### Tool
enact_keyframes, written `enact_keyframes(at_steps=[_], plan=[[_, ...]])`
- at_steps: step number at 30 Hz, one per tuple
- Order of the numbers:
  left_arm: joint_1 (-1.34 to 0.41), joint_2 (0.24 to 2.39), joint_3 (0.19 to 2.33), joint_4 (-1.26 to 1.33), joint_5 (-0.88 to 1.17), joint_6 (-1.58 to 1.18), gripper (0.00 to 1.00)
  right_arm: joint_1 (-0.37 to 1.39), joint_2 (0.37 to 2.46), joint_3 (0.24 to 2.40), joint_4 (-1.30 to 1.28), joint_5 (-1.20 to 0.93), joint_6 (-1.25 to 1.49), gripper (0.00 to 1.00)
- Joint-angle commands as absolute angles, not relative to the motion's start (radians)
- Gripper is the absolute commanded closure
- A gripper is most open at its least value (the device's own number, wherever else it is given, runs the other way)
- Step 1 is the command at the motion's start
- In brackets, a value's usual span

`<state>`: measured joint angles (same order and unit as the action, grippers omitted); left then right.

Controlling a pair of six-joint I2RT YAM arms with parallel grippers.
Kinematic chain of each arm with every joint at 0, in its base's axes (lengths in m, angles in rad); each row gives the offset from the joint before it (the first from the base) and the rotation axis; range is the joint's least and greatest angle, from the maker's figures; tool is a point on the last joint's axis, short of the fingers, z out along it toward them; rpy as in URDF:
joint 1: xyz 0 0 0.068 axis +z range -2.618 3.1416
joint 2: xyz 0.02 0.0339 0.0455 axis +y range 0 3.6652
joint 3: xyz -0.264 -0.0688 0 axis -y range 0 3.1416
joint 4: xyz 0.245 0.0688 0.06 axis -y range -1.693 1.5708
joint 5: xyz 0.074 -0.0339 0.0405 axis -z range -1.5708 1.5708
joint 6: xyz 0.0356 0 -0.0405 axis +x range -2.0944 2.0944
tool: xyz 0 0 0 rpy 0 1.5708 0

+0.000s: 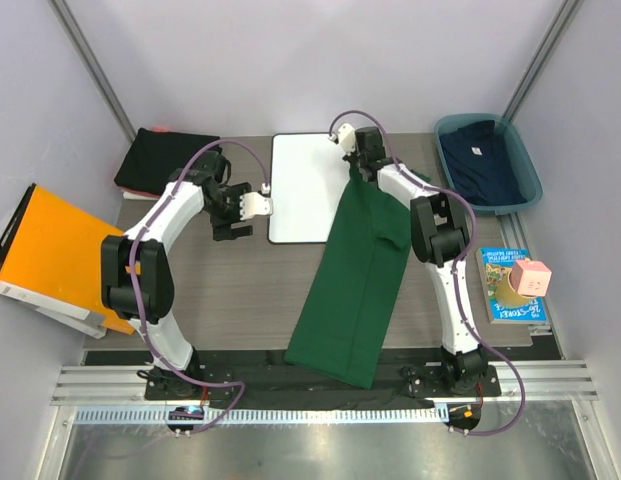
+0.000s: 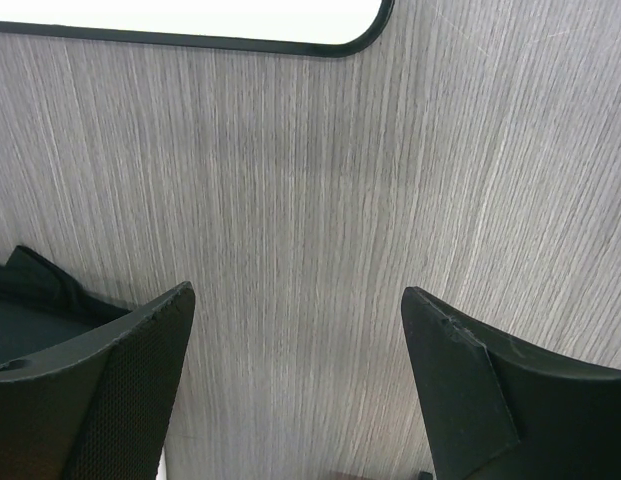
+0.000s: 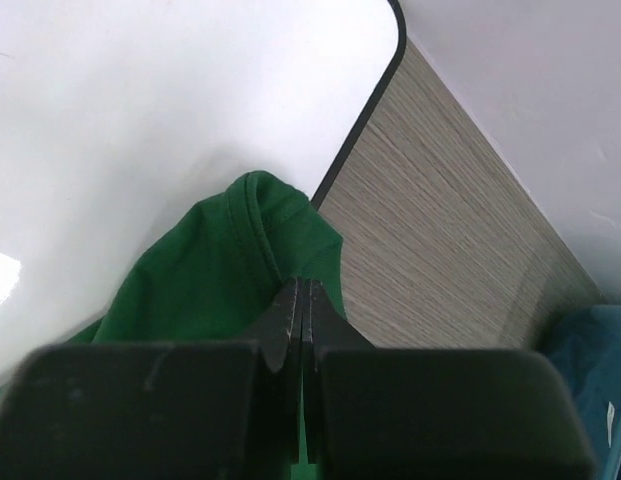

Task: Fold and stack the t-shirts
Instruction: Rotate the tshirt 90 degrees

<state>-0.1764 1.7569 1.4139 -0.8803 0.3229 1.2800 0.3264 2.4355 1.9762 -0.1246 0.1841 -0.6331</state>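
Observation:
The dark green t-shirt [image 1: 355,275] hangs stretched from the back of the table to the front edge, lifted at its top end. My right gripper [image 1: 352,168] is shut on its collar edge [image 3: 252,250], near the right rim of the white board [image 1: 302,185]. My left gripper [image 1: 252,208] is open and empty, just left of the board over bare table; its fingers [image 2: 140,380] stand wide apart. A navy t-shirt [image 1: 480,160] lies in the blue bin [image 1: 530,185]. Black folded t-shirts [image 1: 162,160] lie at the back left.
An orange folder [image 1: 55,255] leans off the table's left edge. A book with a pink cube [image 1: 530,277] on it lies at the right. The white board's corner also shows in the left wrist view [image 2: 360,30].

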Motion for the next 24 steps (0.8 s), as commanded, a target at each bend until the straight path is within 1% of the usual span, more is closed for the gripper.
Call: enact_keyframes(at_steps=[1, 9, 16, 24], plan=[[-0.172, 1.753, 1.437, -0.881, 0.353, 1.272, 0.16, 0.334, 2.439, 2.017, -0.127, 0.152, -0.634, 0.99], [-0.172, 1.767, 1.433, -0.868, 0.353, 1.266, 0.16, 0.345, 2.564, 2.121, -0.141, 0.120, -0.643, 0.99], [-0.173, 1.775, 1.416, -0.842, 0.321, 1.249, 0.16, 0.347, 2.730, 2.382, -0.146, 0.094, -0.646, 0.99], [-0.176, 1.784, 1.402, -0.821, 0.314, 1.241, 0.16, 0.403, 2.778, 2.401, -0.052, 0.012, -0.752, 0.99]])
